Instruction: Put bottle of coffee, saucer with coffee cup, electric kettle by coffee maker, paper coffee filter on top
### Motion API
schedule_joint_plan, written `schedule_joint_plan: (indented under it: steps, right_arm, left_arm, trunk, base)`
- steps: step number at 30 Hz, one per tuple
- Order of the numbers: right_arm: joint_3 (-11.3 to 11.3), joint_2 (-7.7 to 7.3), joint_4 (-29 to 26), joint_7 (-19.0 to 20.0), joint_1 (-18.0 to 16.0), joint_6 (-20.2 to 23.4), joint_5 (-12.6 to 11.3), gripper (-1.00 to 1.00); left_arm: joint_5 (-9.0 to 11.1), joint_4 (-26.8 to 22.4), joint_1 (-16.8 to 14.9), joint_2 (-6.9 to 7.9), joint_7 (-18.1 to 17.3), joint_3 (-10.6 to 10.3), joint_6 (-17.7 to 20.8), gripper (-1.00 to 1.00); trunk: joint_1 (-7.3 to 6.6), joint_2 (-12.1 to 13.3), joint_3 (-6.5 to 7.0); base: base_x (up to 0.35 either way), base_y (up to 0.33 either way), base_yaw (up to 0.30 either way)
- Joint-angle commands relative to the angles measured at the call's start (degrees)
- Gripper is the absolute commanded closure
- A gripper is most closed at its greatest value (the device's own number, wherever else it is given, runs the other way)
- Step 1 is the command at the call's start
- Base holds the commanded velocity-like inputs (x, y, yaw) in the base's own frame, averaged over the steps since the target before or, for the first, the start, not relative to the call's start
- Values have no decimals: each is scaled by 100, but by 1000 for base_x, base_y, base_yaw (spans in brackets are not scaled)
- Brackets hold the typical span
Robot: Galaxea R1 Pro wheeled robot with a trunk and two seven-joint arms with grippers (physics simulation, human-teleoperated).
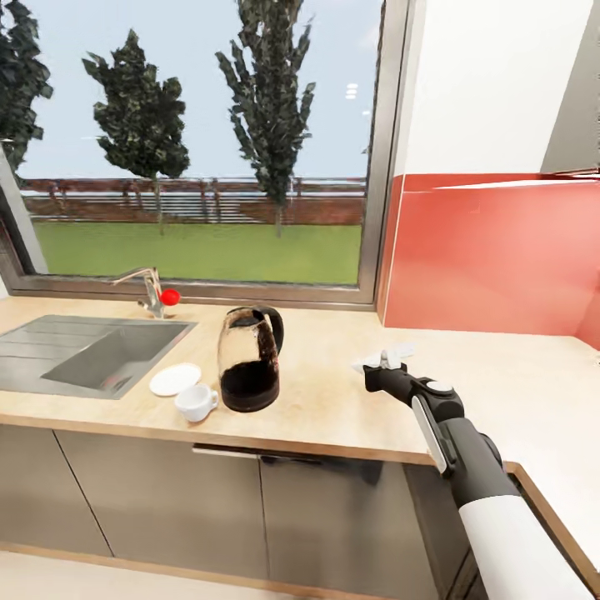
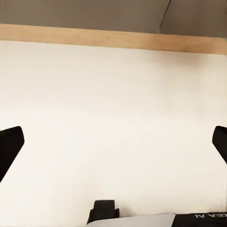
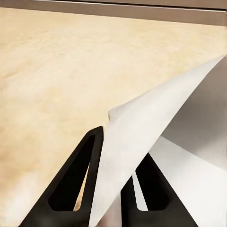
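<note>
Risk: filter is thin paper, pinched only at one edge by right gripper, so it could slip or crumple if the arm swings fast, esp. w/ no coffee maker in sight to aim for.

Right arm reaches out over the counter, mid-depth, toward the red-panel end, wrist roughly level, fingers pressed together on the filter. Left gripper: tips far apart, nothing btwn them.

Kettle, cup and saucer sit near the front edge, beside the sink; cup is on the counter just beside the saucer, not on it.
</note>
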Motion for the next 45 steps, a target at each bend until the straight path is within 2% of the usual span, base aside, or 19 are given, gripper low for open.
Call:
schedule_joint_plan:
  steps: [1,10,17,26,37,45]
  right_arm:
    - [5,-4,-7,3,-3,34,-19,100]
    - [5,-4,-8,-2,6,28,-19,100]
    - [5,-4,-7,-2,6,27,-19,100]
    - [5,-4,-7,-2,6,26,-19,100]
    - [9,-2,-7,-2,8,27,-19,100]
    - [7,4,-7,-4,11,26,-19,100]
  left_arm:
    - [-32,-6,1,-3,-2,12,-10,-100]
    - [-32,-6,1,-3,-2,12,-10,-100]
    - [-32,-6,1,-3,-2,12,-10,-100]
    - [-32,-6,1,-3,-2,12,-10,-100]
    - [-32,-6,1,-3,-2,19,-10,-100]
    - [-32,-6,1,-3,-10,20,-10,-100]
  trunk:
    - [-3,-4,-5]
    - [-3,-4,-5]
    - [-3,-4,-5]
    - [-3,-4,-5]
    - [-3,-4,-5]
    - [-3,-4,-5]
  base:
    - [-311,0,86]
    - [-174,-21,227]
    - [-272,-85,82]
    - [-71,-20,227]
    - [-145,78,145]
    - [-4,269,47]
